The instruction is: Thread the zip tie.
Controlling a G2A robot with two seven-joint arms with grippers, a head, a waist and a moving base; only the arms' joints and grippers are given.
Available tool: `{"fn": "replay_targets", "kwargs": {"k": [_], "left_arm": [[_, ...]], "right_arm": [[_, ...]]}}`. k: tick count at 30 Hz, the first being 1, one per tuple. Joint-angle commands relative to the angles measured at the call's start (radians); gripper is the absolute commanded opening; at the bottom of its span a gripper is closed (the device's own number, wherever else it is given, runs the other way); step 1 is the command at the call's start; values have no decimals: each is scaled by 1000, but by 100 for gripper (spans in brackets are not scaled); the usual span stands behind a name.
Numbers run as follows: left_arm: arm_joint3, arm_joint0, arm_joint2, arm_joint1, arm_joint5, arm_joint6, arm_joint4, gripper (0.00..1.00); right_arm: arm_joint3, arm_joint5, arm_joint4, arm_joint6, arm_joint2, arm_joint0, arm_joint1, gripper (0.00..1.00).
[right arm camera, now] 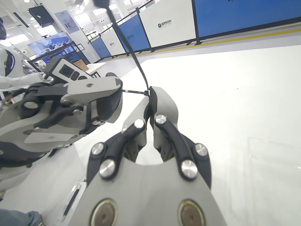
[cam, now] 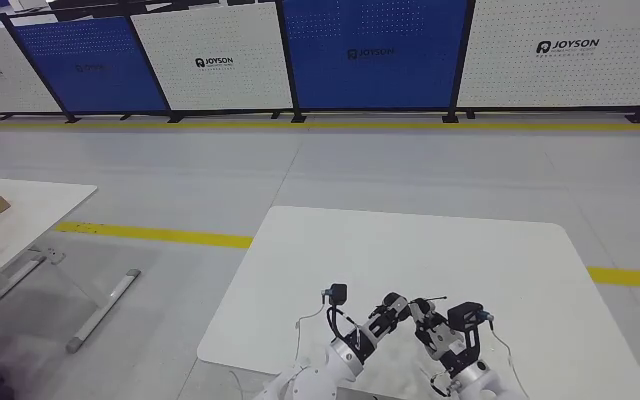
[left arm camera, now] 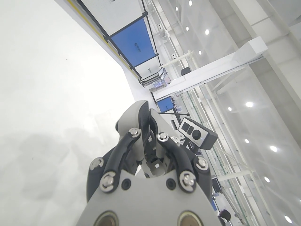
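A black zip tie (right arm camera: 140,68) is held between both grippers above the near part of the white table (cam: 400,250). My right gripper (right arm camera: 150,93) is shut on the zip tie near its small head. The long strap curves up from there towards the camera. A short straight stretch of the zip tie runs sideways into my left gripper (right arm camera: 121,90), which is shut on that end. In the left wrist view my left gripper (left arm camera: 147,109) has its fingers pressed together, and the zip tie (left arm camera: 174,113) shows as a thin line beyond them. From above, the left gripper (cam: 392,305) and right gripper (cam: 418,313) nearly touch.
Another thin black strip (right arm camera: 70,201) lies on the table close to its near edge, under the arms. The table's edge (right arm camera: 77,147) runs right beside the left arm. A second white table (cam: 40,210) stands off to the left across the floor.
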Motion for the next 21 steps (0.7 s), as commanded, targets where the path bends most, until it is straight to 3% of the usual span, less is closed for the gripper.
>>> {"fn": "replay_targets", "kwargs": {"k": [1,12,16,21], "left_arm": [[-4,4,1,0,-9,5,9,0],[-18,13,2,1,-27,23,28,0],[-13,9,4,0,-17,25,29,0],[-7,6,5,-1,-13,28,28,0]], "right_arm": [[3,0,1,4,-2,2,0,0],[8,-11,17,19,-8,9,2,0],[3,-14,32,19,0,6,4,29],[0,-18,44,15,8,0,6,31]]}}
